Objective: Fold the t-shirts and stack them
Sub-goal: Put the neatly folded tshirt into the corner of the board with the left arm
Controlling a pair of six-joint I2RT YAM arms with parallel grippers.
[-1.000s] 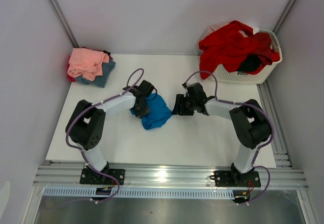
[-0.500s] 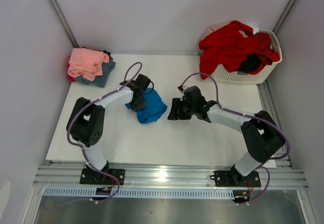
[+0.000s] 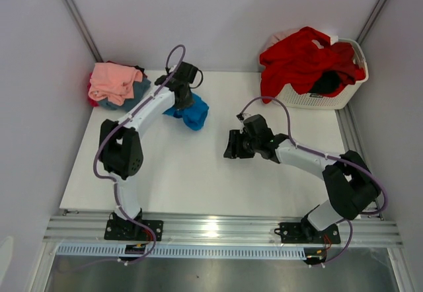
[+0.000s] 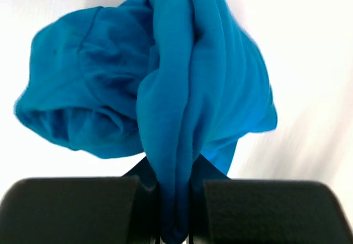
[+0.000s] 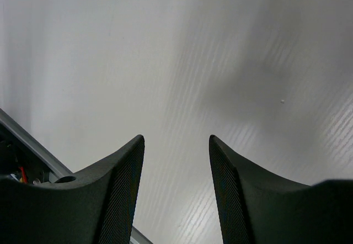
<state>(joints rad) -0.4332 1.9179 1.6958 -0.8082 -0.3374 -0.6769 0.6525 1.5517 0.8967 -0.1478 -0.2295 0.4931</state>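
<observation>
Left gripper (image 4: 175, 206) carried bright blue tee (image 3: 192, 114) closer to folded pile (image 3: 117, 84), pinching bunched cloth; right gripper (image 5: 176, 164) spread, empty, farther off.

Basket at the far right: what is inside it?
A red tee heaps over the basket rim, with black cloth showing under it and pale cloth behind. Whatever lies lower is covered by the red tee.

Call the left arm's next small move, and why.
Probably have the left gripper lower the bunched bright blue cloth t-shirt it is shut on onto the table to spread it out: the blue one is not folded yet.
</observation>
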